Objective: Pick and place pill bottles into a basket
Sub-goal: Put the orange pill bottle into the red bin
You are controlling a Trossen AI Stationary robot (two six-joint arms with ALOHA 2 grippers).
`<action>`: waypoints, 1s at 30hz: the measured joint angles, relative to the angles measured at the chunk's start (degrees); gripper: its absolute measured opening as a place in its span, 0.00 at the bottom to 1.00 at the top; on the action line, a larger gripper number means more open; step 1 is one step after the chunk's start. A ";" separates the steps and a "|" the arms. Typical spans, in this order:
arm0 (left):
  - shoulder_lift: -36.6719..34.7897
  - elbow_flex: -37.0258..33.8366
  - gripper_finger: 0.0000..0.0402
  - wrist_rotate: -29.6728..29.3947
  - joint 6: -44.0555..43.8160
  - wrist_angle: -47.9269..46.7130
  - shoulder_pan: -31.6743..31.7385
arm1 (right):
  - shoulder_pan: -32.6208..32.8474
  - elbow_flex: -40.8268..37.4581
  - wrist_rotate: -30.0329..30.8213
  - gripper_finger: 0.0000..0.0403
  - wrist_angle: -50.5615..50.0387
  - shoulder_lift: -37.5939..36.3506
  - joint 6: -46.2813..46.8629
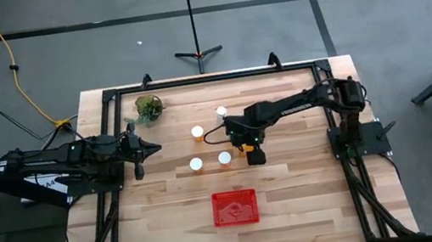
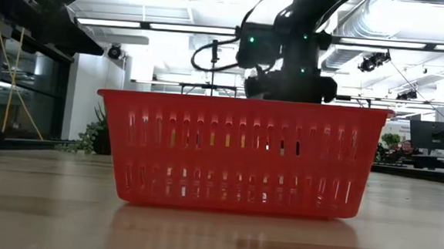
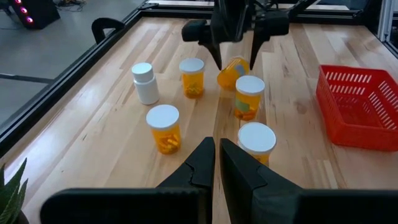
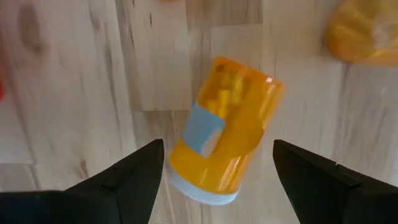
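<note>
The red basket sits on the table at the near edge, nearest the low camera, and it is the landmark here.

Beyond the basket, toward the far side of the table, the right claw hangs above a tipped orange bottle. Its two fingers stand apart, one on each side of the bottle, with wood showing in the gaps; they hold nothing. The bottle lies on its side between them, its white cap toward the claw's wrist and a pale label on its flank.

Around it, also beyond the basket, stand more bottles upright: two orange ones closest to the basket, then another orange one, and farthest off the whitish bottle.

Left of the basket and farther back, the left claw waits well above the table with its fingers pressed together, empty, pointing toward the bottles.

Farthest from the basket, near the far left corner of the table, stands a small green plant.
</note>
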 joint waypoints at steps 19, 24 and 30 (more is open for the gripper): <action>0.00 0.00 0.15 0.00 -0.02 0.01 -0.02 | 0.00 0.00 -3.29 0.57 1.29 1.51 5.00; 0.01 0.00 0.15 0.00 -0.02 0.01 0.00 | 0.04 0.00 -4.38 0.45 1.37 1.51 5.49; 0.01 0.00 0.15 0.01 -0.02 0.03 0.00 | 0.58 0.25 -6.89 0.38 -1.24 1.51 5.36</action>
